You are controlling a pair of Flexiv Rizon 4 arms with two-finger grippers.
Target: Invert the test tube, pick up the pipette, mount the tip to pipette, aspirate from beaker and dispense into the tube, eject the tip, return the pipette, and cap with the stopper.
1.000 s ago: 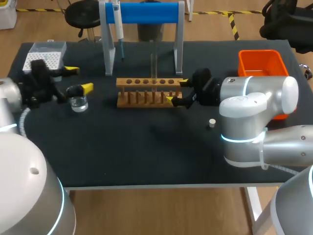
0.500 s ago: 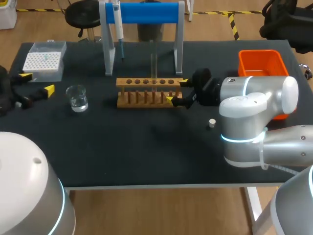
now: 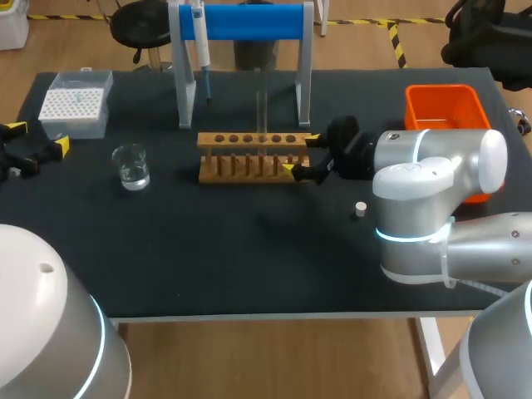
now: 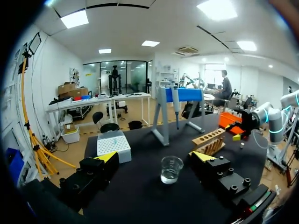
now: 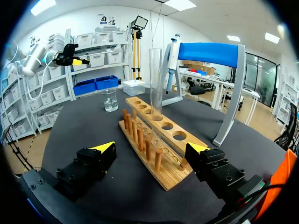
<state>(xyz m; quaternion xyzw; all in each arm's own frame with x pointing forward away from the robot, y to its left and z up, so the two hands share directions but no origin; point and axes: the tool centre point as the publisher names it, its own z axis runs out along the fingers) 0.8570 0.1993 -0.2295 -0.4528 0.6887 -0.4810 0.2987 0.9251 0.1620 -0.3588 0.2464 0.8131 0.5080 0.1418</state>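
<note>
Access to the upright test tube (image 3: 261, 108) is left open: right tool (image 3: 300, 155) is held released at the end of the rack (image 3: 249, 140); left tool (image 3: 37, 137), released, well away from it.

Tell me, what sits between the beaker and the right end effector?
The wooden rack with the test tube standing in it, seen in the head view.

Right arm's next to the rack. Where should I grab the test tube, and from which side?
Probably the bare glass of the test tube midway up, above the wooden rack. It stands upright, with its lower end down in a hole. Come in level from the rack's end, where the open right gripper faces it.
</note>
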